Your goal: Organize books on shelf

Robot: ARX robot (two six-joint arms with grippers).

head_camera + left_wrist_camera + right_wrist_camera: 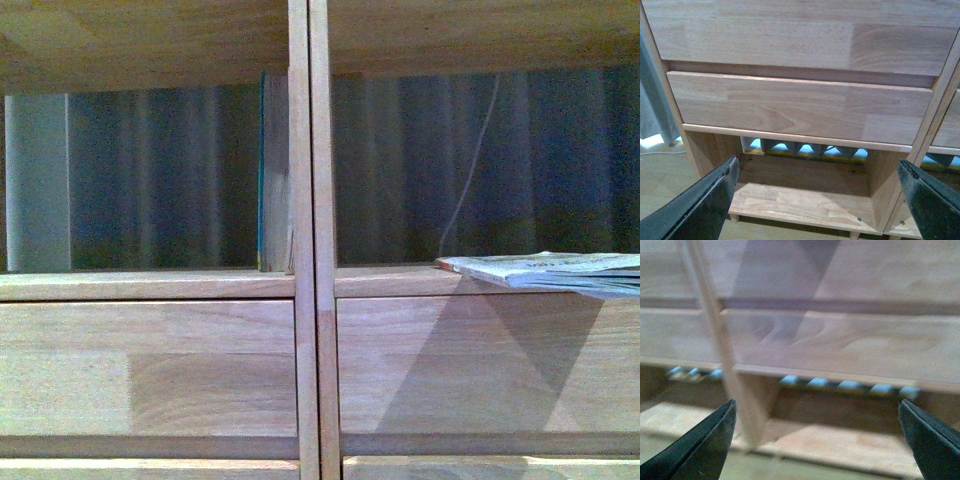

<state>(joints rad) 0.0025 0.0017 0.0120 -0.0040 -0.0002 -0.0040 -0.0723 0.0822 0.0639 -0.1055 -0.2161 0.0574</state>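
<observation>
The light wood shelf [308, 300] fills the front view, with two compartments above drawer fronts. A teal book [263, 170] stands upright against the centre divider in the left compartment. A thin pale paperback [560, 270] lies flat at the right of the right compartment, its edge past the board's front. Neither arm shows in the front view. My left gripper [817, 200] is open and empty, facing the lower drawer fronts [800, 107] and a bottom compartment. My right gripper [817, 440] is open and empty before the drawers and the divider [722, 355]; that view is blurred.
A pale panel [38, 182] stands at the left compartment's far left. A thin cable [470, 170] hangs behind the right compartment, before a dark curtain. Wood floor [665, 175] shows beside the shelf's base in the left wrist view.
</observation>
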